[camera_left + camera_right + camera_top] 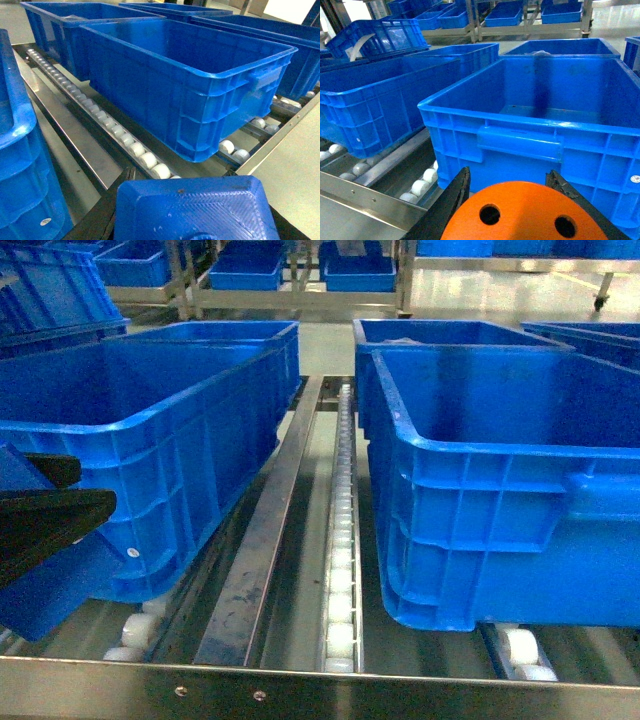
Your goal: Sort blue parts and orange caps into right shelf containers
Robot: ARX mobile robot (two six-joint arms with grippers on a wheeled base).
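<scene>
The right hand (pixel 510 200) pinches an orange cap (pixel 525 212) between its black fingers at the bottom centre of the right wrist view, holed flat top toward the camera, just short of the near rim of the right shelf container (pixel 530 130), likely so it can be carried over the wall and dropped inside. The left hand (pixel 192 220) grips a blue part (pixel 195 207) at the bottom of the left wrist view, held above the roller rail (pixel 100 117), apparently waiting its turn for that crate (pixel 190 85)
</scene>
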